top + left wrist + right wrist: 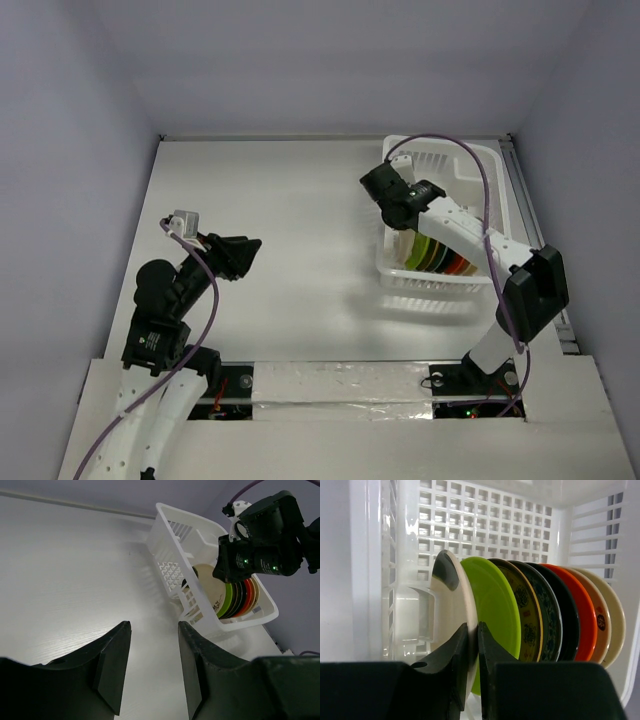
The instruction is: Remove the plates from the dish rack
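The white dish rack (470, 165) stands at the table's far right; it also shows in the left wrist view (172, 535) and the right wrist view (485, 520). Several plates stand on edge in it: cream plate (451, 605), lime green plate (497, 605), patterned plates (532, 610), black plate (567, 615), orange-red plate (585, 615), beige plates (612, 615). My right gripper (473, 630) is shut on the rim of the cream plate at the row's left end. My left gripper (154, 625) is open and empty, above the bare table at the left (243, 255).
The table's right edge and a rail run just beyond the rack (520, 200). The right arm (470, 230) reaches over the rack's near wall. Purple cables (485, 190) loop over both arms.
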